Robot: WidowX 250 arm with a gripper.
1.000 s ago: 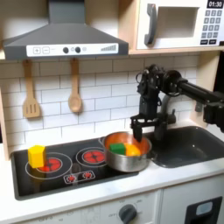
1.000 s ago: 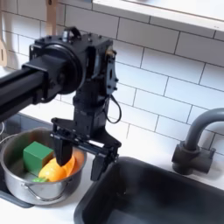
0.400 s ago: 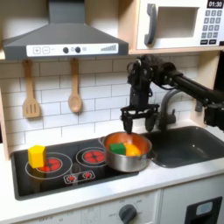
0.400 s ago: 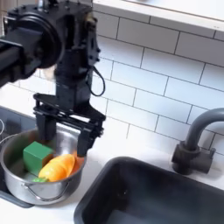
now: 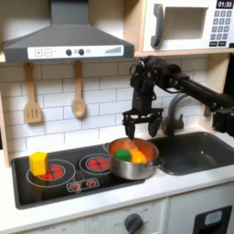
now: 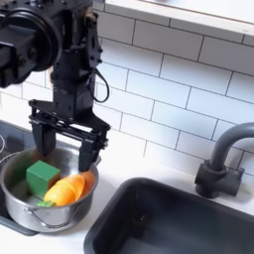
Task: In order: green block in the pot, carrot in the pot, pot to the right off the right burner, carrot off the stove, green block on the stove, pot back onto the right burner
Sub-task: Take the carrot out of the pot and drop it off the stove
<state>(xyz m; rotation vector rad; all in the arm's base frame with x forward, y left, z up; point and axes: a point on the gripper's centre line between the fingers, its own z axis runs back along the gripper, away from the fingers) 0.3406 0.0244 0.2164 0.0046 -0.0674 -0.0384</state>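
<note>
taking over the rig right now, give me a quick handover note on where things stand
Tool: open, empty, hanging above the pot; see also the first exterior view.
Pot: at the stove's end nearest the sink, holding the green block and the carrot side by side.
Done: block and carrot both in the pot.
Left: take the carrot out and drop it off the stove, put the block on the stove, slide the pot back.

Shiny steel pot, glossy black stove
</note>
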